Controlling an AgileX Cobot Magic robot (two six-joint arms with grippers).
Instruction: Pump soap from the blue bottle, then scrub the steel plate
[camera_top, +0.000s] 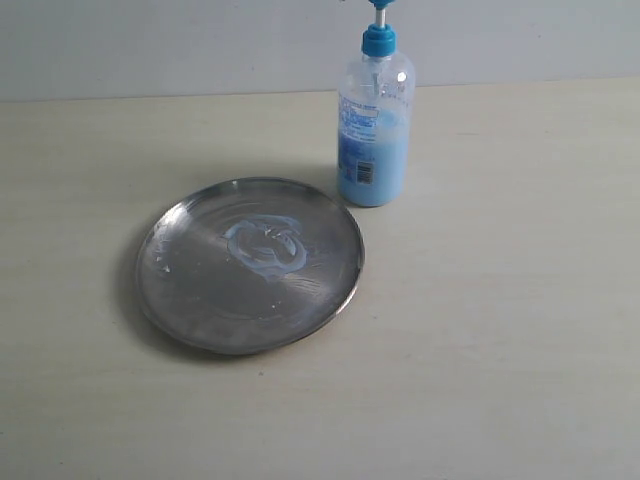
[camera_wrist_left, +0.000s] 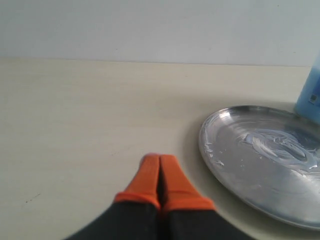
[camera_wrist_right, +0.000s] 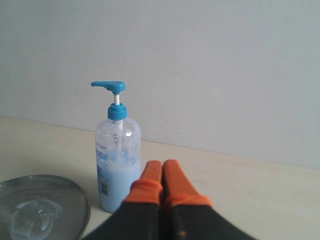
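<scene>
Bottle (camera_top: 373, 130) stands upright in the upper middle of the exterior view, just beside the upper-right rim of the plate (camera_top: 190, 295); we cannot tell if they touch. The plate lies flat at centre-left on the tabletop (camera_top: 500, 350), with soap (camera_top: 265, 246) in a swirled smear around its middle. Left pincer (camera_wrist_left: 159, 164) is closed tight and empty, held well above the tabletop. Right pincer (camera_wrist_right: 161, 167) is also closed and empty, facing the bottle but apart from it. We judge the bottle about half full, so weighty low down but tall and easy to tip. Its thin clear plastic will likely give under a squeeze, so grip the straight body below the shoulder and press the pump head (camera_wrist_right: 109, 86) straight down. The plate looks stiff, thin and light, slick where soaped, and likely to slide or spin under scrubbing. Its raised rim is the only hold. Open tabletop fills the right and lower frame. A wall stands behind the bottle. Only the tabletop's back edge is in view.
</scene>
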